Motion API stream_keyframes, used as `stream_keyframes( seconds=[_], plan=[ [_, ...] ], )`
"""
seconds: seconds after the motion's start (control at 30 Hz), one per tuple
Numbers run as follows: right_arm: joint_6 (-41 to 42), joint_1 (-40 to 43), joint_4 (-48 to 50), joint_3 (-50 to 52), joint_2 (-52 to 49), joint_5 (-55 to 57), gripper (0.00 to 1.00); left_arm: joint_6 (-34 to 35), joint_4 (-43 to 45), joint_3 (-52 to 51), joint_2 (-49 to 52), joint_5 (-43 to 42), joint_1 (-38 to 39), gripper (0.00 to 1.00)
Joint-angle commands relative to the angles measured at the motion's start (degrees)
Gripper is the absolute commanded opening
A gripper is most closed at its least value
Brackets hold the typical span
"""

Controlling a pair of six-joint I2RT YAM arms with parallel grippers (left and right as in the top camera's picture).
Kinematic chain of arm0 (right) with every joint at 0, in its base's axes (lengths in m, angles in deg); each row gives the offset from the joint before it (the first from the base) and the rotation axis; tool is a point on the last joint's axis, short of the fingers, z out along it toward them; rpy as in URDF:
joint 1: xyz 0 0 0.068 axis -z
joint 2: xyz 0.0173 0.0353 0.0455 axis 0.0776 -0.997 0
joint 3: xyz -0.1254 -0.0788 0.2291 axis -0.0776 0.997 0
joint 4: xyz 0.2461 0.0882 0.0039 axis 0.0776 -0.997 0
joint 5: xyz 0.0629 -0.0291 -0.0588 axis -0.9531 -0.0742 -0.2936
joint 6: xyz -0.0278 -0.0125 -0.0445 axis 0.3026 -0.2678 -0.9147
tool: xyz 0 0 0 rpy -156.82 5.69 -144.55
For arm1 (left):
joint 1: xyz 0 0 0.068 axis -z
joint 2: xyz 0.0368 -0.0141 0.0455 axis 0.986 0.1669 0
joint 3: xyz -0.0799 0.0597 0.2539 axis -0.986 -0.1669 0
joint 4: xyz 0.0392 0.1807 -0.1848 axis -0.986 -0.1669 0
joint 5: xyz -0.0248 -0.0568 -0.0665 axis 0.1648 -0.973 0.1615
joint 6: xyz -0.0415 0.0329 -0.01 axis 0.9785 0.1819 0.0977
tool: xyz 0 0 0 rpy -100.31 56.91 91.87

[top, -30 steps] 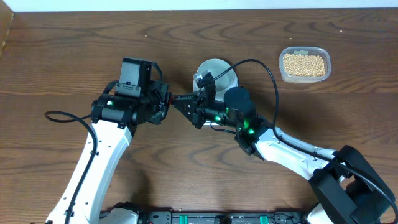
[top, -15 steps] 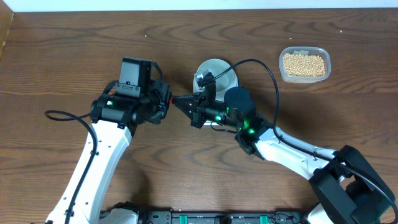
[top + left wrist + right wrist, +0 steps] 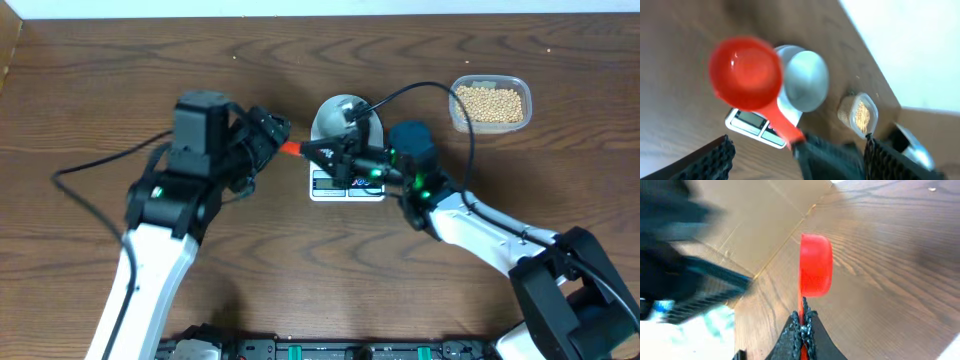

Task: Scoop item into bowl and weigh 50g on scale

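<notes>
Since a second ago both arms moved, uncovering the scale's display. We log the right hand point(image 3: 803, 322) clamped on the red scoop point(image 3: 816, 265) handle, left hand point(image 3: 268, 132) spread apart. On the scale sits the bowl point(image 3: 343, 115); beans point(image 3: 489, 103) lie in the clear tub point(image 3: 452, 112), well apart.

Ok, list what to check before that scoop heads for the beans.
1. Right pincer shut on the red scoop handle: ok.
2. Scoop empty: ok.
3. Bowl sitting on the scale: ok.
4. Scale display at zero: cannot tell, too small to read.
5. Left pincer open, holding nothing: ok.
6. Tub uncovered, beans in it: ok.
</notes>
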Motion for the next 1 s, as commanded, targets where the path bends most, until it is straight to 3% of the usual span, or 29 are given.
stream_keyframes(
  seconds=[0.0, 0.2, 0.6, 0.97],
  plan=[
    [-1.2, 2.4, -2.7, -1.1, 3.9, -2.4, 0.01, -14.1, -0.1, 1.4, -4.5, 1.4, 0.1, 0.84],
    [-9.6, 6.2, -17.8, -1.1, 13.4, 2.8, 0.01, -20.9, -4.3, 1.4, -9.3, 8.0, 0.1, 0.84],
    [-25.6, 15.6, -51.0, -3.7, 32.0, 24.8, 0.01, -26.6, -7.5, 1.4, -5.5, 8.4, 1.8, 0.84],
    [-36.3, 27.6, -74.3, -20.6, 32.5, 34.1, 0.01, -28.8, -4.7, 1.5, 0.3, 18.9, 14.6, 0.84]
  ],
)
